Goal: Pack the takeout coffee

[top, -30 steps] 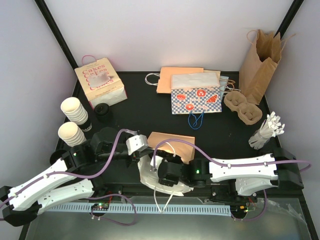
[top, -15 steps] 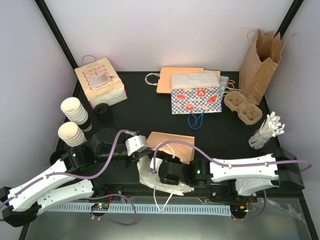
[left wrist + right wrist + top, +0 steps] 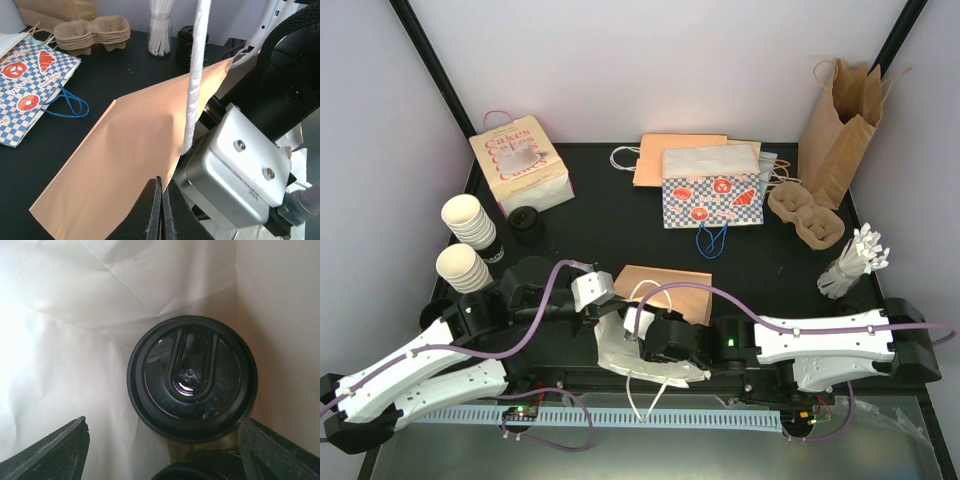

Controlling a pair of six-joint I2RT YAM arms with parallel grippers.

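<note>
Jaws of the right tool [image 3: 163, 434] gape beside the takeout coffee [image 3: 192, 377], untouching, inside a white bag [image 3: 65, 315]; left tool [image 3: 160, 205] shut above the black bench [image 3: 600, 215].

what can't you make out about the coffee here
Takeout coffee: the right wrist view shows only its lid; the cup body is hidden beneath.
Top view: the white bag and right arm hide it entirely.
Right wrist view: the bottom edge cuts off a dark rim.
</note>
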